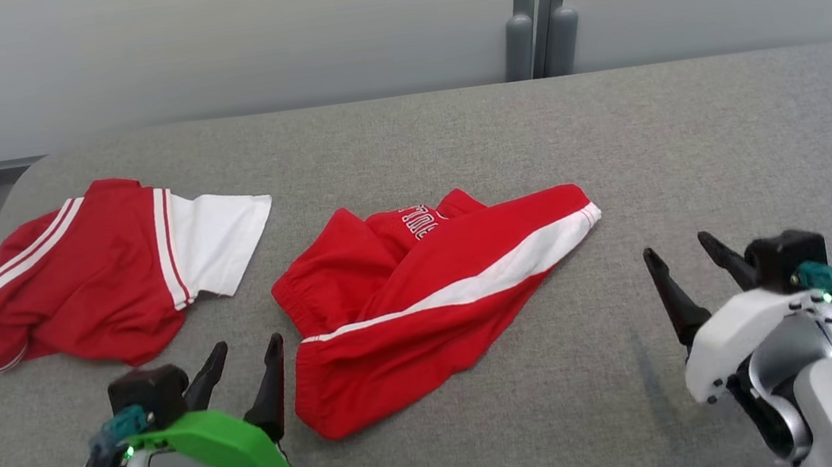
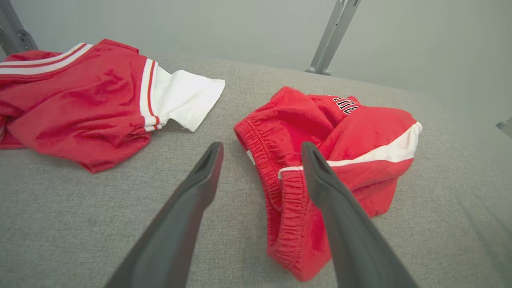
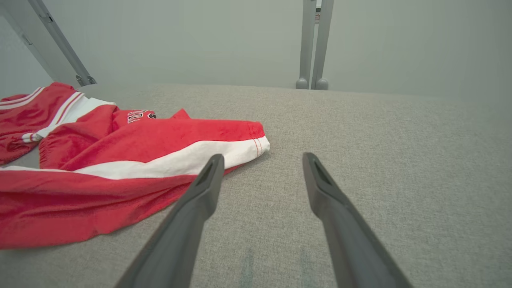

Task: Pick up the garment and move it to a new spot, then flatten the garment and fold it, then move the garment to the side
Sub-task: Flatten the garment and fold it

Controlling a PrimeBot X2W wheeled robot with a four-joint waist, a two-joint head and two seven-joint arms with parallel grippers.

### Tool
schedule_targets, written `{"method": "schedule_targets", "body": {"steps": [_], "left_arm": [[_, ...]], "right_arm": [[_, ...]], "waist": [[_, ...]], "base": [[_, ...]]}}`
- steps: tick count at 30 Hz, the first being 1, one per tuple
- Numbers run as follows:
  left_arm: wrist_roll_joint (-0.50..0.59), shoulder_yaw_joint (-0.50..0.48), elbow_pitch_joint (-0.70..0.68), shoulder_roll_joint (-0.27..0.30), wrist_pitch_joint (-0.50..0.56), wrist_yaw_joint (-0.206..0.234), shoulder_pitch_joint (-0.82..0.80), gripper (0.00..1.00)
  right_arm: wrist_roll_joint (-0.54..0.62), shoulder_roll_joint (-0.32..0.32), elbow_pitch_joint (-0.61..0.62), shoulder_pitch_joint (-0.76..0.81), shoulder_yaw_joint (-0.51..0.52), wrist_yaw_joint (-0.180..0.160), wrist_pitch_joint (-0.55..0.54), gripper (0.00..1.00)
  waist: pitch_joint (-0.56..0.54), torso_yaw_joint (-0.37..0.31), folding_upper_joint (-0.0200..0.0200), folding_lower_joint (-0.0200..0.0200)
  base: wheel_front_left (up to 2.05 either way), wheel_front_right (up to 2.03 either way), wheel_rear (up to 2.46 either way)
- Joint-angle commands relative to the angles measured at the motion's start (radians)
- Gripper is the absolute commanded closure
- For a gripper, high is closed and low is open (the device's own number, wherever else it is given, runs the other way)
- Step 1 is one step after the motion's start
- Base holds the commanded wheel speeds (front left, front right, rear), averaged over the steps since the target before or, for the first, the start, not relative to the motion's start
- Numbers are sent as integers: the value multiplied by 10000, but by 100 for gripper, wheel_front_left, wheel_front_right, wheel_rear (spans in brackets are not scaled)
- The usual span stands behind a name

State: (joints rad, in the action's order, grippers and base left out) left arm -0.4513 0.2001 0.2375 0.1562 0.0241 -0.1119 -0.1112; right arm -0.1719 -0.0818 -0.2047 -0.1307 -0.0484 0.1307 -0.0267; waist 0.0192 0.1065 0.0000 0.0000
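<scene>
**Plainly nearer: left gripper at the waistband end**

Finding 1. The shorts (image 1: 424, 297) lie crumpled on the middle of the table (image 1: 532, 138), between the two arms. A shirt (image 1: 91, 268) lies apart from them, to the robot's left. The shorts are judged to be the garment in hand, though this cannot be confirmed.

Finding 2. The long axis of the shorts runs diagonally. The waistband (image 1: 290, 306) is at the near-left end and the leg hem (image 1: 588, 212) at the far-right end. A white stripe (image 1: 486, 280) follows that line.

Finding 3. The left gripper (image 1: 248, 344) stands just beside the waistband, its jaws spread wide and holding nothing. In the left wrist view the elastic edge lies between and just beyond its fingers.

Finding 4. The right gripper (image 1: 679, 247) is likewise fully spread and empty. It is well apart from the cloth, and the hem lies ahead of it and towards the robot's left.

Assessment. The pick-up has not begun. The left arm needs only a short advance onto the waistband. The right arm would have to travel inward along the axis to reach the hem.
</scene>
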Motion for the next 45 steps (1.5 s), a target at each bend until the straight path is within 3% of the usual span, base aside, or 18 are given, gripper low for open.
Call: {"method": "schedule_targets", "body": {"steps": [1, 6, 13, 20, 29, 32, 33, 35, 36, 37, 45], "left_arm": [[-97, 86, -72, 80, 673, 152, -416, 0], [-345, 313, -465, -135, 2903, 735, -1370, 0], [-553, 675, -964, -201, 5125, 1304, -1959, 0], [-405, 782, -1814, 34, 6423, 1982, -1590, 0], [-680, 1040, -2566, -34, 7194, 2190, -1132, 0], [-623, 1091, -2681, -17, 7219, 2274, -991, 31], [-634, 1104, -2726, -27, 7241, 2294, -946, 51], [-634, 1153, -2809, -3, 7306, 2309, -869, 73], [-634, 1153, -2809, -3, 7306, 2309, -869, 73], [-673, 1178, -2846, 2, 7308, 2273, -847, 98], [-707, 1249, -3012, 16, 7213, 2203, -956, 100]], "right_arm": [[5, -163, 21, -393, 50, 1, -595, 0], [-140, -899, -124, -1666, -225, -4, -2455, 0], [-489, -1713, -475, -3050, -817, -4, -3551, 0], [-602, -2252, -768, -3862, -1278, -4, -3716, 0], [-815, -2372, -1109, -4282, -1529, -4, -3553, 0], [-759, -2379, -1196, -4293, -1581, -4, -3496, 0], [-745, -2372, -1211, -4284, -1599, -4, -3480, 0], [-740, -2370, -1241, -4278, -1632, -4, -3484, 0], [-740, -2370, -1241, -4278, -1632, -4, -3484, 0], [-746, -2372, -1250, -4282, -1649, -4, -3494, 0], [-1204, -2290, -1533, -4451, -1832, -4, -3685, 0]], "waist": [[316, -11, 0, 0], [942, 29, 0, 0], [1611, 101, 0, 0], [1978, 205, 0, 0], [2338, 335, 0, 0], [2402, 354, 0, 0], [2414, 361, 0, 0], [2429, 370, 0, 0], [2429, 370, 0, 0], [2439, 375, 0, 0], [2724, 491, 0, 0]], "base": [[0, 0, 0], [0, 0, 0], [0, 0, 0], [0, 0, 0], [0, 0, 0], [0, 0, 0], [0, 0, 0], [0, 0, 0], [0, 0, 0], [0, 0, 0], [0, 0, 0]]}}
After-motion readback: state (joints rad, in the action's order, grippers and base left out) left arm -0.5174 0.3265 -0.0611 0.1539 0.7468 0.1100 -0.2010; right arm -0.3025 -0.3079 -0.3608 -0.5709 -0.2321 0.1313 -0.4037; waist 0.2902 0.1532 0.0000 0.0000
